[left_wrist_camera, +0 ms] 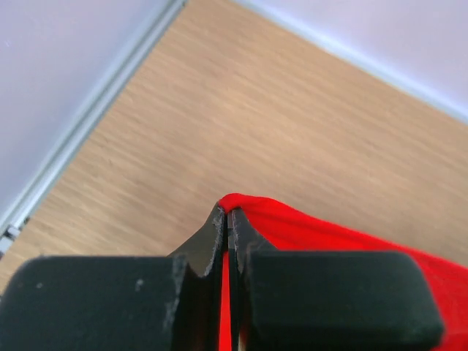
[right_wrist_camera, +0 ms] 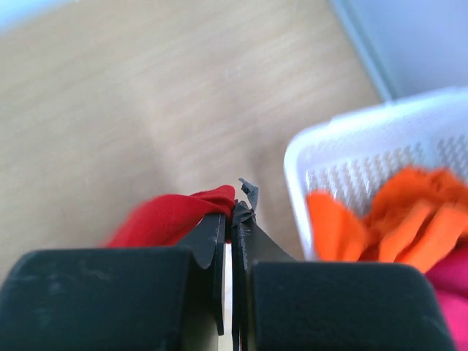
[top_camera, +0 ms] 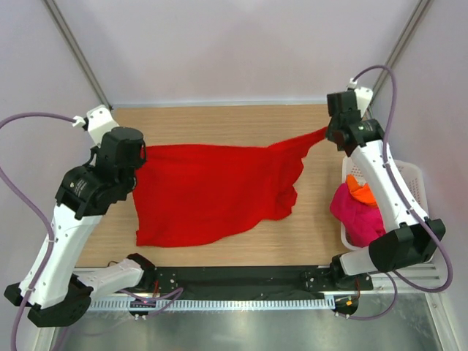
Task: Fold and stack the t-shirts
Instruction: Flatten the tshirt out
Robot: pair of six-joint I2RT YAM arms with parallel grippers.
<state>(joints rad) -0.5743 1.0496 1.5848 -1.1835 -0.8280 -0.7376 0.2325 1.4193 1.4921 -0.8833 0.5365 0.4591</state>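
A bright red t-shirt (top_camera: 212, 194) is stretched over the wooden table between both arms. My left gripper (left_wrist_camera: 227, 212) is shut on its left edge, and red cloth (left_wrist_camera: 307, 230) shows between and beyond the fingertips. My right gripper (right_wrist_camera: 232, 212) is shut on a pulled-out corner of the same shirt (right_wrist_camera: 172, 217), held above the table near the back right (top_camera: 327, 133). An orange t-shirt (top_camera: 362, 191) and a magenta-pink t-shirt (top_camera: 357, 212) lie bunched in the basket.
A white lattice basket (top_camera: 411, 175) stands at the right table edge, right beside my right arm; its rim (right_wrist_camera: 300, 183) shows in the right wrist view. Metal frame rails run along the back and sides. A black bar (top_camera: 241, 278) crosses the near edge.
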